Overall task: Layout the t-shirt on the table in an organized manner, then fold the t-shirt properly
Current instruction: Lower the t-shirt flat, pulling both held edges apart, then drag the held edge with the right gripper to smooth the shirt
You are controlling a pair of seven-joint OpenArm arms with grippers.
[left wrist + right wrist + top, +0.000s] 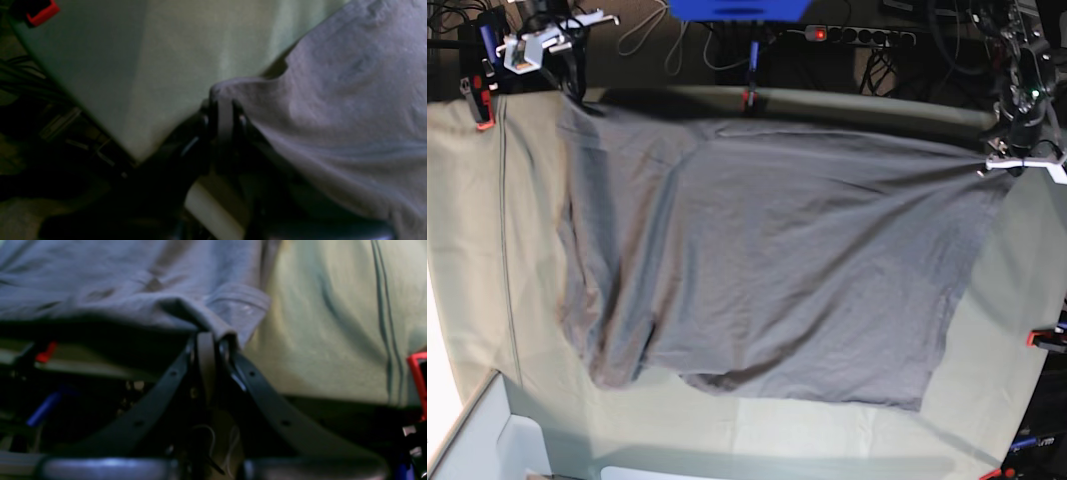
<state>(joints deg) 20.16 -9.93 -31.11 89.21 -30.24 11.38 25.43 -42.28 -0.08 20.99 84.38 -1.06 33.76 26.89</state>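
T-shirt (pixel 767 270), plain medium-grey soft cotton, hangs stretched over the pale green cloth-covered table (pixel 472 250) because we clamp the left gripper (pixel 223 115) and right gripper (pixel 213 346) on its far corners to spread it flat.

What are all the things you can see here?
t-shirt: one, grey, spread over the middle of the table, far edge pulled taut between the arms.
table: one, pale green cloth cover, under the shirt.
clamps: several, red-orange, along the table's edges.
power strip: one, dark with a red light, behind the table.
box: one, white, bottom left of the base view.
left pincer: one, black, shut on the shirt's edge.
right pincer: one, black, shut on the shirt's hem.
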